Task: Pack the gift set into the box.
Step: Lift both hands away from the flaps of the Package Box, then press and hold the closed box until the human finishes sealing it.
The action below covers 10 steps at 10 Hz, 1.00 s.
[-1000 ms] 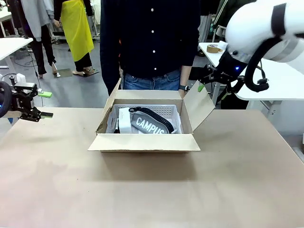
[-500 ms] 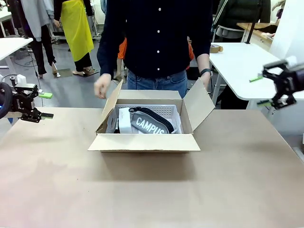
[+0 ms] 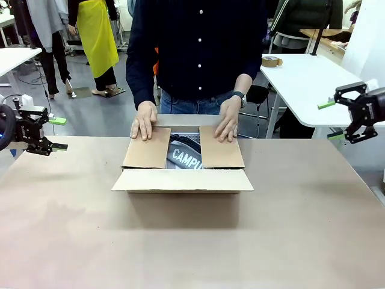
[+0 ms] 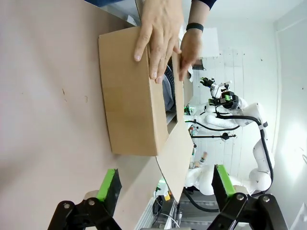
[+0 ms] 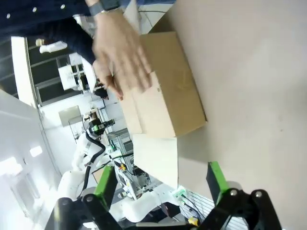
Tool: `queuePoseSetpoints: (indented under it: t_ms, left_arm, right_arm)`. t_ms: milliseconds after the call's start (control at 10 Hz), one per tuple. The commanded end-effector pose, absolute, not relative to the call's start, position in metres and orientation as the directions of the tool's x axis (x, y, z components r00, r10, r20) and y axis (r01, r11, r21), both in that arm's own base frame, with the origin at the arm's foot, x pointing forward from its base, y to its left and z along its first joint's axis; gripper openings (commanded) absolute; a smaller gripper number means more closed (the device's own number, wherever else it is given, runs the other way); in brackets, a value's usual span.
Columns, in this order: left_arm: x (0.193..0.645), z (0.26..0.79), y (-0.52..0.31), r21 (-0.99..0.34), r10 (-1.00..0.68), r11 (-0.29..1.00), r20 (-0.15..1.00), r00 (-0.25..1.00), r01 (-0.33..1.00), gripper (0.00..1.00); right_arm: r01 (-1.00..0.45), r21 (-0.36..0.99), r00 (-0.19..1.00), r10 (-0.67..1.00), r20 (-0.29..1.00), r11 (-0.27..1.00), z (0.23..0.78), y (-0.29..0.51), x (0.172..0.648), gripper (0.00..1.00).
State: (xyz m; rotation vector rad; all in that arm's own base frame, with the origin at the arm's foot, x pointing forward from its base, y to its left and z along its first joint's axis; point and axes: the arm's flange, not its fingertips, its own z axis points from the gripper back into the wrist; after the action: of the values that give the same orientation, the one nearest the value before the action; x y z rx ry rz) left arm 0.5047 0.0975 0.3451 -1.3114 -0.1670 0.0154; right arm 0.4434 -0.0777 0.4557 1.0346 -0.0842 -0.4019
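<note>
Table [image 3: 301,229]: big flat tan tabletop.
Box [image 3: 180,180]: brown corrugated cardboard carton mid-table, both side flaps folded down, near flap sticking out.
Person: one hand [image 3: 144,120] flat on one side flap, other hand [image 3: 229,118] on the opposite one.
Gift set: inside the box, only the grey "CAMPUS" pouch [image 3: 185,158] peeks through the flap gap.
Left gripper [image 3: 58,133]: by the table's left edge, fingers spread, empty.
Right gripper [image 3: 331,120]: past the right edge, spread too, empty.

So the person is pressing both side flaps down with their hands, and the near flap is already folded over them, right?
Not quite. The near flap isn't folded over them; it juts out toward the robot's side, as the front view shows. The person's hands do press both side flaps down.
</note>
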Motion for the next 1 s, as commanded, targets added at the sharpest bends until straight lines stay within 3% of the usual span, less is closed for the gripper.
queuePoseSetpoints:
  t_ms: [0,900]
  left_arm:
    - [0.5014,0.3467,0.0960,-0.961,0.107,0.263,0.118,0.987,0.087,1.00]
    - [0.5014,0.3467,0.0960,-0.961,0.107,0.263,0.118,0.987,0.087,1.00]
  right_arm:
    - [0.263,0.862,0.929,-0.354,-0.106,0.434,0.4563,-0.0812,0.4417,1.00]
    - [0.263,0.862,0.929,-0.354,-0.106,0.434,0.4563,-0.0812,0.4417,1.00]
